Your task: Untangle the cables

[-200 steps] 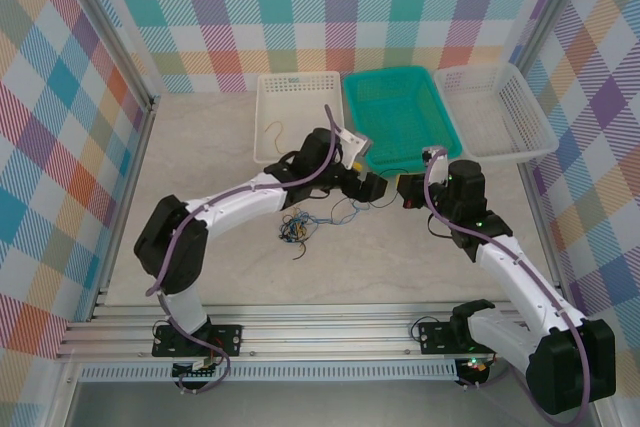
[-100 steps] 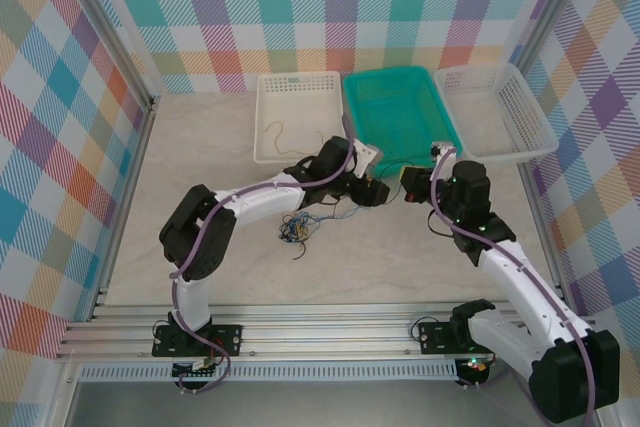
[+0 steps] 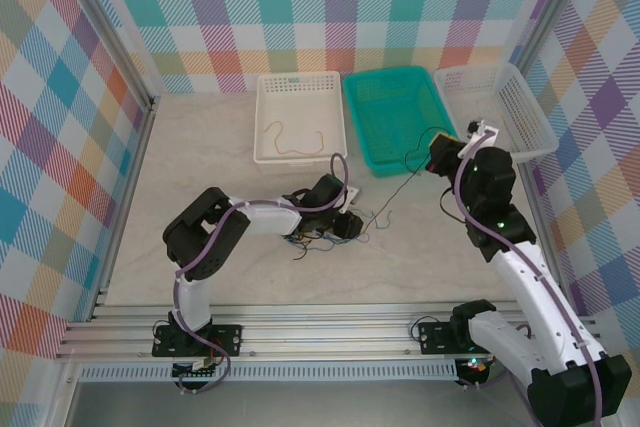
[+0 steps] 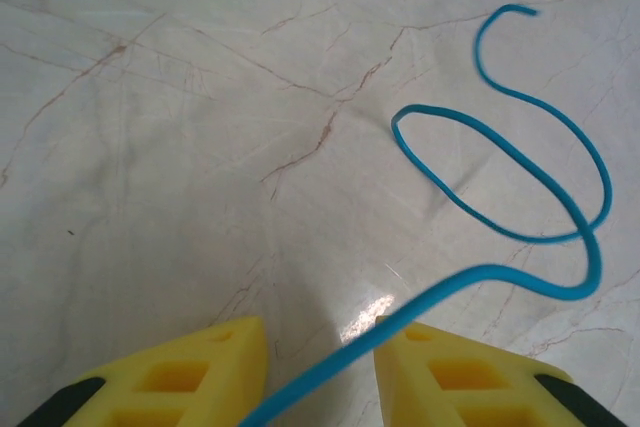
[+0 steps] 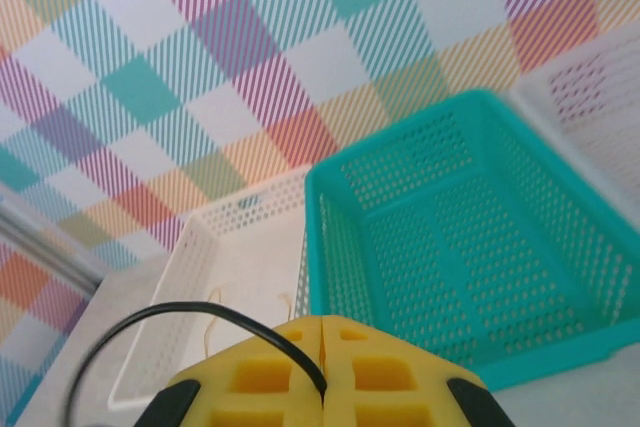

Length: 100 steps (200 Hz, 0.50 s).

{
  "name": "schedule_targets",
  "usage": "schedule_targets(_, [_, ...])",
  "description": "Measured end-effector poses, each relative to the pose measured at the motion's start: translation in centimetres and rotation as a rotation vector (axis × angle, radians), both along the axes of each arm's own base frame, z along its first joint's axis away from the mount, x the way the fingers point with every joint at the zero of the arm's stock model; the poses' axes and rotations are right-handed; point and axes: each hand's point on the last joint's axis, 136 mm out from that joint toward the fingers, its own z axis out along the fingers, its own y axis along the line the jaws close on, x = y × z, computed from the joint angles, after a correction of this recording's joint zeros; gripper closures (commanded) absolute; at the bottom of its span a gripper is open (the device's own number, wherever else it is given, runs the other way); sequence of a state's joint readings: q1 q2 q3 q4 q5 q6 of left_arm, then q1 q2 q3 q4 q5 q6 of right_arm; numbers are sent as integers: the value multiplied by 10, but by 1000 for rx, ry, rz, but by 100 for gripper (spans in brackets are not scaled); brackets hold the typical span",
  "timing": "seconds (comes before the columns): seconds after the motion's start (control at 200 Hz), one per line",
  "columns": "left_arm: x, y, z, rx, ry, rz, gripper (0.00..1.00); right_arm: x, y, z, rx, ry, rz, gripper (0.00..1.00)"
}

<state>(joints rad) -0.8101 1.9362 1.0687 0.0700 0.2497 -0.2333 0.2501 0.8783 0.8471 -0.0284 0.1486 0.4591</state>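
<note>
A small tangle of cables (image 3: 305,237), blue, black and orange-tan, lies on the marble table near the middle. My left gripper (image 3: 350,225) sits low just to its right. In the left wrist view its yellow fingers (image 4: 320,332) stand apart with a blue cable (image 4: 479,268) running loose through the gap and curling away over the table. My right gripper (image 3: 435,159) hovers by the teal basket's right front corner. Its fingers (image 5: 322,322) are shut on a black cable (image 5: 191,305). That black cable (image 3: 400,187) stretches down-left toward the tangle.
Three baskets line the back: a white one (image 3: 300,80) holding an orange-tan cable (image 3: 290,137), a teal one (image 3: 395,75), and another white one (image 3: 520,97). Checked walls close in the sides and back. Open table lies in front of the tangle.
My left gripper dropped from the teal basket's front corner to beside the tangle, its jaws narrowing. My right gripper moved right and up, drawing the black cable out.
</note>
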Motion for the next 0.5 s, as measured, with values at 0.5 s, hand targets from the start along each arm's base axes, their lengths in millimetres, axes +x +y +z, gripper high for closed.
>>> schedule_targets(0.5, [2, 12, 1, -40, -34, 61, 61, 5, -60, 111, -84, -183, -203, 100])
